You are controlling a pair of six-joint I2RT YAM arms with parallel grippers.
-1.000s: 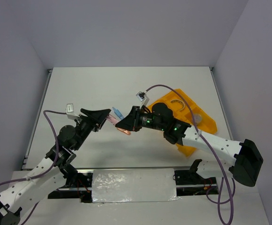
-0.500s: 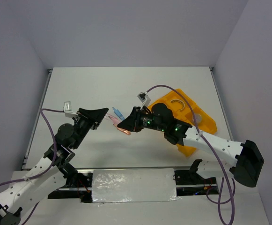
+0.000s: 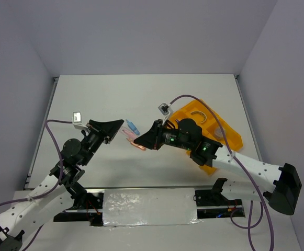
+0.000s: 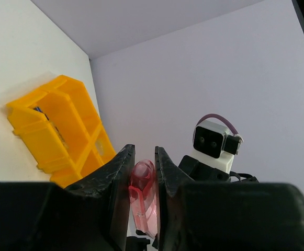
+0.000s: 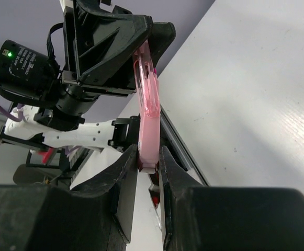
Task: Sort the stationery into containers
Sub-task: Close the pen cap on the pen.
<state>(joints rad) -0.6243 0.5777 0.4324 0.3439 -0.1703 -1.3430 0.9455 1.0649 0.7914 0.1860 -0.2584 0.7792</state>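
Two-sided handover: clamped salmon-pink pen [image 5: 148,99] with left gripper [image 4: 143,152] and right gripper [image 5: 147,152]; next needed one release, then tray [image 4: 47,89].

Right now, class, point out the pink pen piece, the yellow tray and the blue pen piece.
pink pen piece [image 5: 147,125], right wrist view, its mid-shaft.
yellow tray [image 4: 70,99], left wrist view, its outer wall.
blue pen piece [image 3: 133,126], top view, its middle.

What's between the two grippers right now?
A salmon-pink pen piece spans it, left gripper and right gripper each clamping an end; right wrist view shows it.
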